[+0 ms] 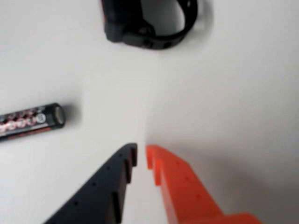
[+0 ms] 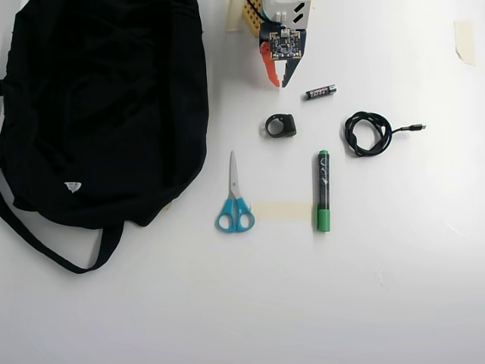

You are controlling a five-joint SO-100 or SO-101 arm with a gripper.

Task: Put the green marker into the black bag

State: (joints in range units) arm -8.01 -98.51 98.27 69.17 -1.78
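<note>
Two-fingered end effector [image 1: 141, 156]: one finger [image 1: 100, 191] black, the other [image 1: 187, 191] bright orange, both long, tapering and stepped along the inner edges, dotted with small round holes. Seen from the overhead view, end effector [image 2: 276, 79] with a small dark circuit board [image 2: 286, 44] at 12 o'clock of the fingertips, then white [image 2: 292, 11] and yellow [image 2: 252, 11] housing parts.

Nothing legible from my feed. White writing runs along the green marker [image 2: 323, 189] barrel, too small to read. The battery [image 1: 30, 121] carries red-and-white print, blurred in wrist view. The black bag [image 2: 98, 106] bears a small white logo tag, unreadable.
</note>
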